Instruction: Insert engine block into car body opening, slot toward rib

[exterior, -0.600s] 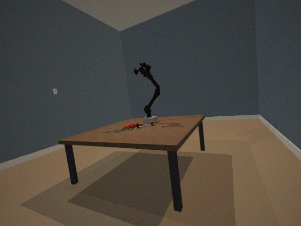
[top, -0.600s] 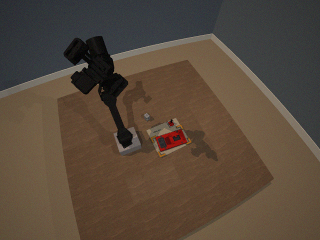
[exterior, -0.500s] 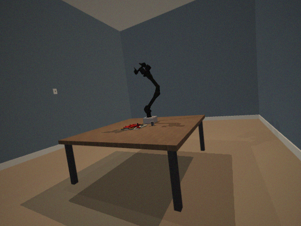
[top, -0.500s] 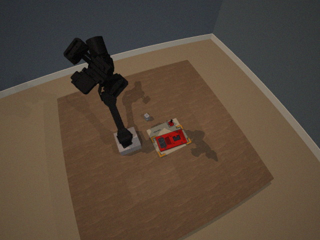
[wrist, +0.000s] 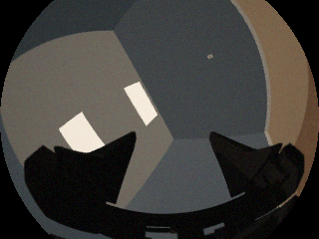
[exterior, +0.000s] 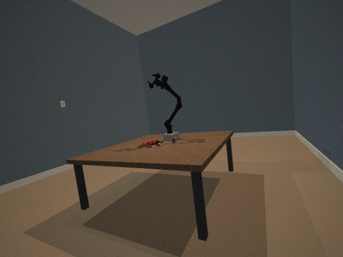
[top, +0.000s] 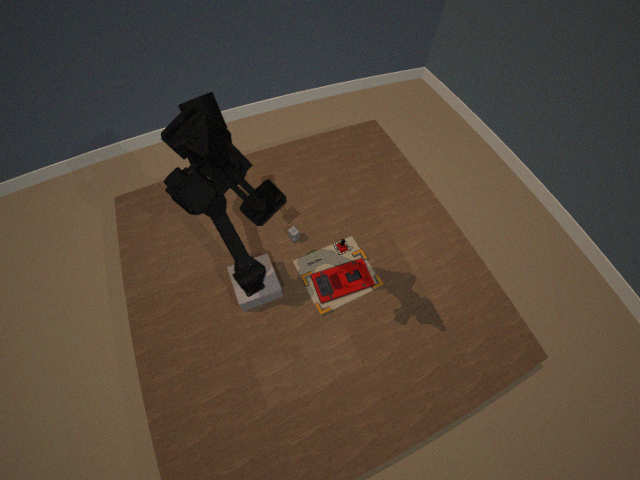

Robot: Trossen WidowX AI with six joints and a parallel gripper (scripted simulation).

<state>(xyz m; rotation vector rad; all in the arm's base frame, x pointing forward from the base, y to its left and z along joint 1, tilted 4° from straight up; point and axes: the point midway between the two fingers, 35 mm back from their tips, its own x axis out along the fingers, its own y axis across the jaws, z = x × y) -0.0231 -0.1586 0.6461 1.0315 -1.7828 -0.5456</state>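
The arm [exterior: 173, 106] is raised high above the wooden surface [exterior: 177, 156], bent at the elbow and rising from a pale grey base block [top: 256, 289]. The end effector [exterior: 149, 82] is held far above everything on the surface, and in the wrist view its two dark fingers are spread wide apart with only walls and ceiling seen between them; nothing is gripped.

In the top view the engine block [top: 294, 233], a small grey cube, is seen resting on the surface by itself, at about 2 o'clock from the base block and at about 11 o'clock from the red car body [top: 342, 283]. It is apart from both. The car body is laid flat on a cream mat [top: 315, 263] with orange corner marks, just beside the base block at its 3 o'clock. Dark openings are visible in the car body's top face, but which one is meant for the block cannot be told, and the rib cannot be made out. A small red piece [top: 342, 246] is set at the mat's 12 o'clock edge.
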